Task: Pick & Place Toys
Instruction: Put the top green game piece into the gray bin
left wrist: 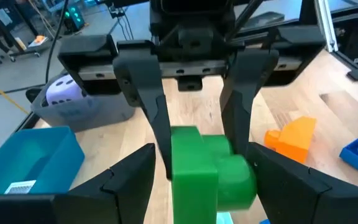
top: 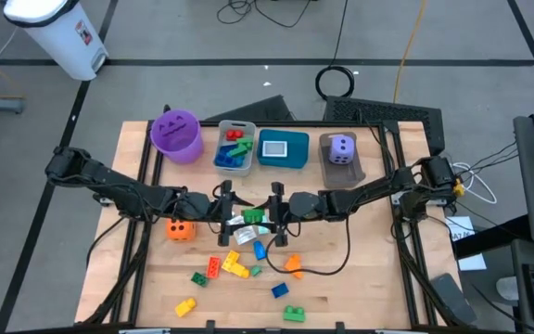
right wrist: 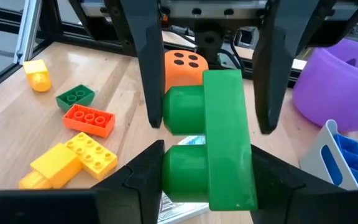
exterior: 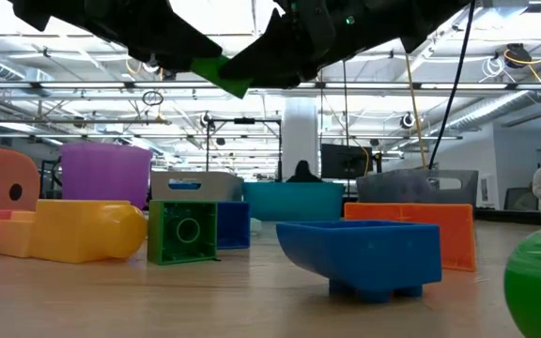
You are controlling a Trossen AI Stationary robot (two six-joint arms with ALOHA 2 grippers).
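- I hold the green plastic brick with two round studs [right wrist: 207, 140] in the air just beside the soft orange die with black pips [top: 180, 229], on the die's right-arm side. It is lifted off the wood so it can pass from one arm to the other.
- My right gripper [top: 272, 212] has its jaws narrowed onto the brick's sides, so the brick hangs in that clamp.
- My left gripper [top: 233, 214] meets it head-on at the same brick, between the die and the right gripper. I cannot tell whether it has taken a grip, so I judge the handover unfinished.
- The loose plastic bricks [top: 234, 264] lie on the table's front half, near the die: yellow, red, blue, orange and green, not yet sorted.
- The round purple plastic bucket [top: 158, 133] stands beyond the die at the table's far edge. I see nothing in it.
- The pale grey bin [top: 237, 124] is next along from the bucket and holds red, green and blue bricks.
- The teal bin [top: 265, 157] comes next and holds a flat white card [top: 283, 147].
- The brown-grey bin [top: 345, 174] stands farthest from the die and holds the soft purple die with dark pips [top: 342, 148].
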